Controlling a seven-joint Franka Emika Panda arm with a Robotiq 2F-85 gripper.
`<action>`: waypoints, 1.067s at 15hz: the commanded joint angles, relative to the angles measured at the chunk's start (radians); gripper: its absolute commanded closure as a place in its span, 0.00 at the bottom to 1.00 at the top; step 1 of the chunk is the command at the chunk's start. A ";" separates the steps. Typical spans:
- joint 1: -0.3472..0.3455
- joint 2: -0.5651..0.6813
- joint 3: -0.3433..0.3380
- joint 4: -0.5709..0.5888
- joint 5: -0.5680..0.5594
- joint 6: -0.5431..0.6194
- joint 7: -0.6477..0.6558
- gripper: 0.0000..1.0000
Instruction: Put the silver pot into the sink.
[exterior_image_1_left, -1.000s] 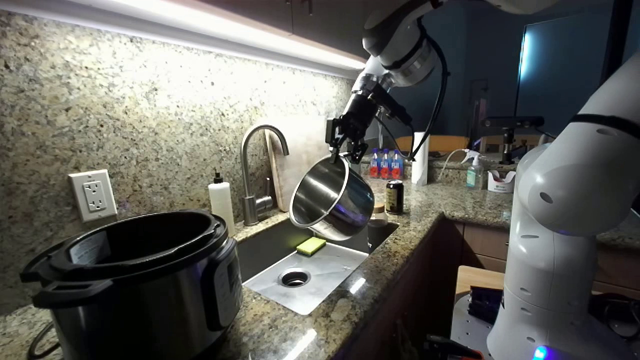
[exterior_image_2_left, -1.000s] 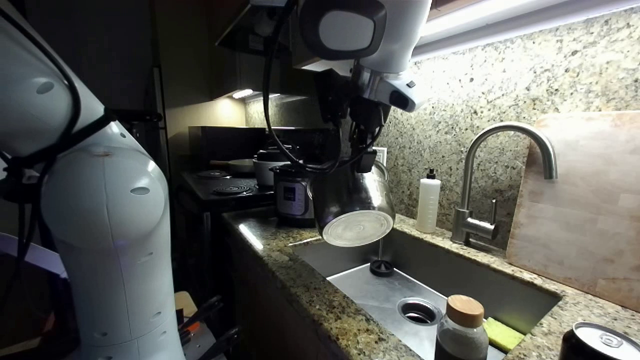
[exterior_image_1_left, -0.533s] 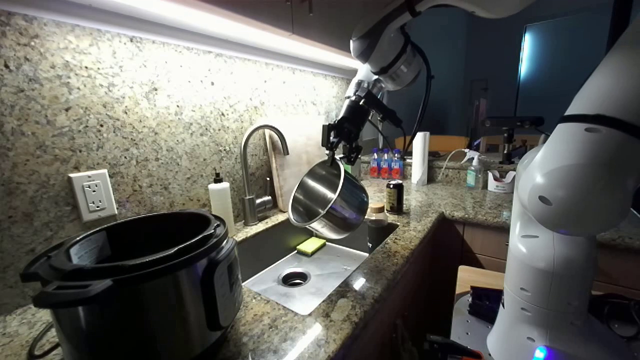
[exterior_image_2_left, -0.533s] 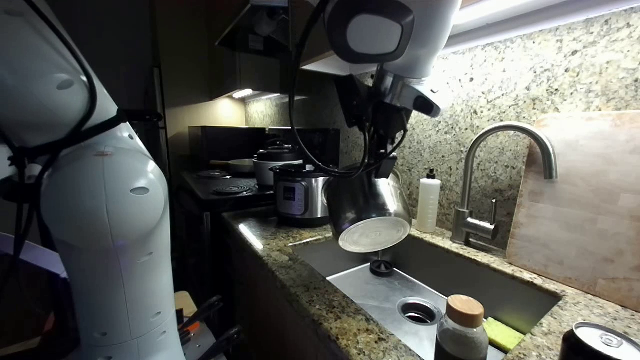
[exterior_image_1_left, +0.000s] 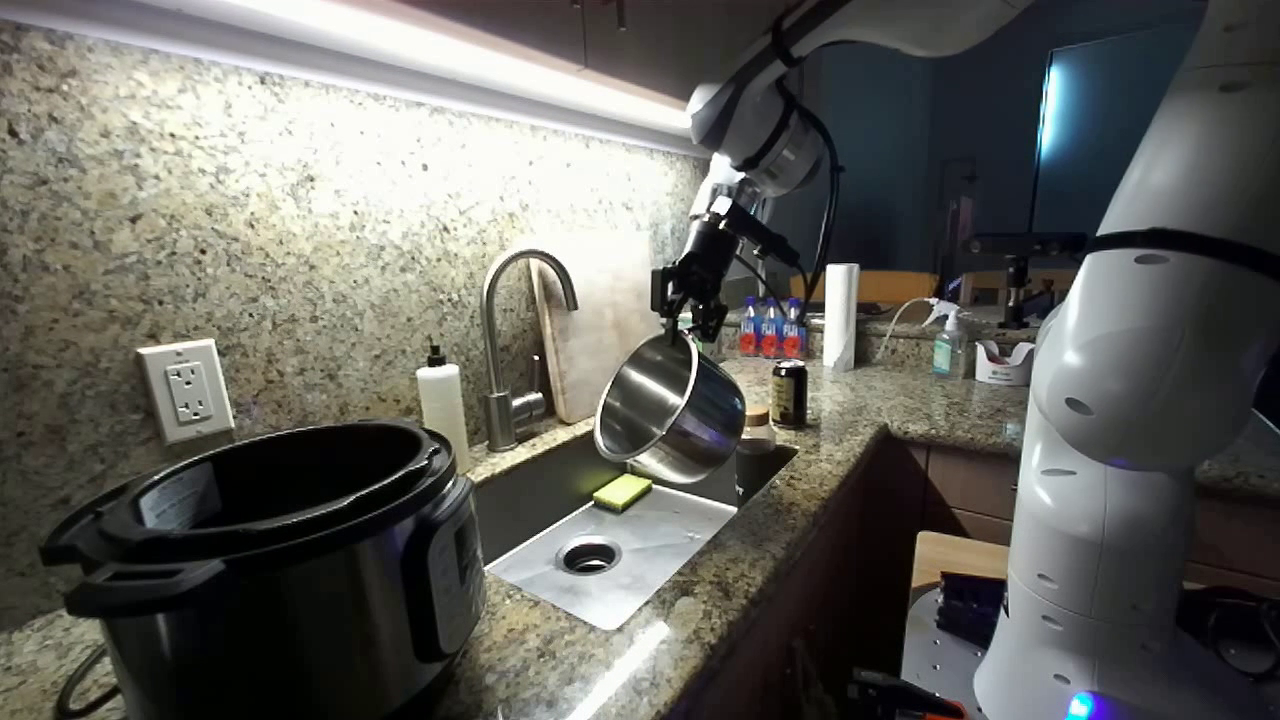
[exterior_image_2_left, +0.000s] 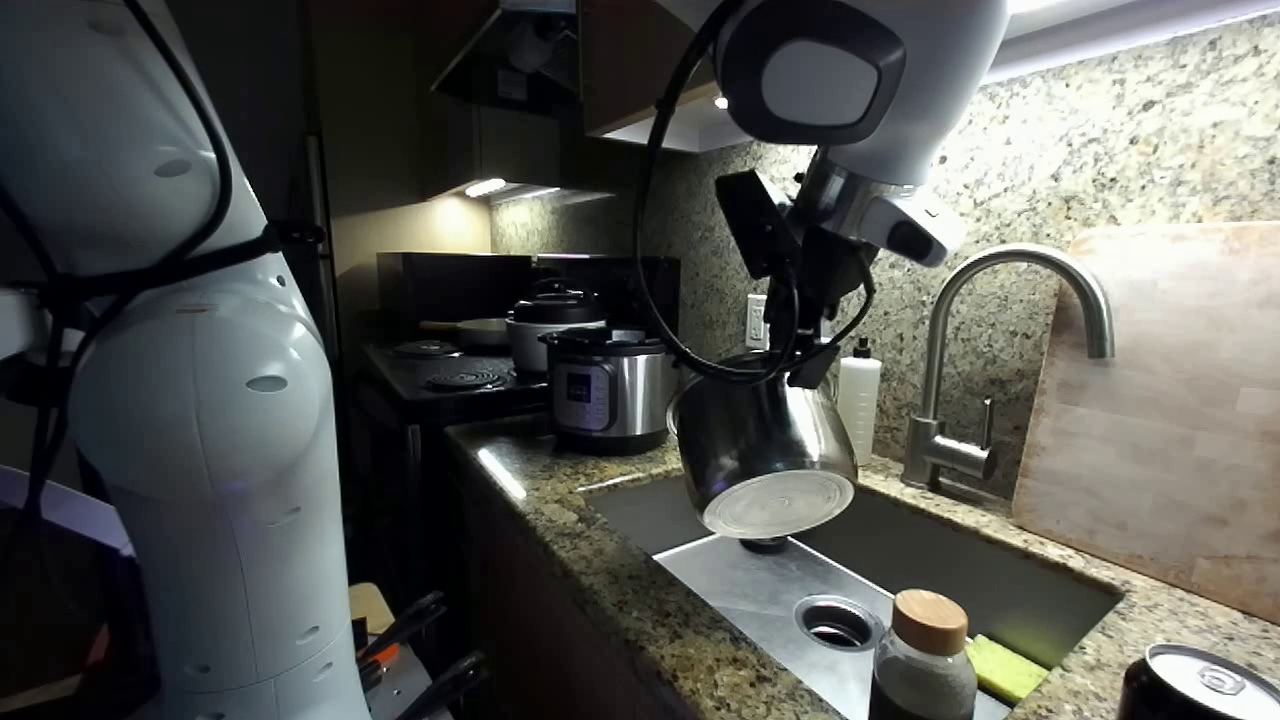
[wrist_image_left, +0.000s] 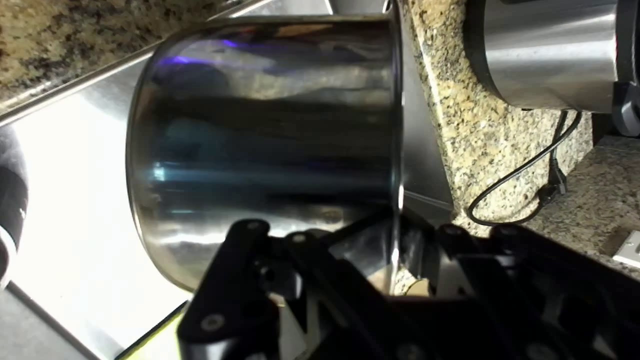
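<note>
The silver pot (exterior_image_1_left: 705, 425) hangs tilted over the sink (exterior_image_1_left: 655, 560), its mouth facing the multicooker side in an exterior view. Its round base (exterior_image_2_left: 780, 503) points down and towards the camera in an exterior view. My gripper (wrist_image_left: 394, 212) is shut on the pot's rim, one finger inside the wall and one outside. From above, the gripper (exterior_image_1_left: 680, 332) reaches down to the upper edge of the rim. Brushed steel sink floor and a round drain (exterior_image_1_left: 588, 556) show below the pot, with a gap between. Most of the wrist view is filled by the pot's side (wrist_image_left: 270, 135).
A gooseneck faucet (exterior_image_2_left: 1015, 255) arches behind the sink beside a white bottle (exterior_image_2_left: 857, 405) and a cutting board (exterior_image_2_left: 1160, 420). A yellow sponge (exterior_image_1_left: 622, 492) lies in the basin. A wooden-capped jar (exterior_image_2_left: 925, 650) and black can (exterior_image_1_left: 789, 395) stand nearby. The multicooker (exterior_image_1_left: 290, 570) is on the counter.
The pot and gripper have moved lower; in one exterior view they shift clearly right, in another hardly sideways. The grip on the rim is unchanged.
</note>
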 joint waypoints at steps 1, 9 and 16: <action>-0.034 0.051 0.011 0.065 -0.015 -0.062 -0.028 0.99; -0.061 0.101 0.026 0.113 -0.090 -0.106 -0.008 0.99; -0.065 0.112 0.028 0.126 -0.085 -0.105 -0.030 0.99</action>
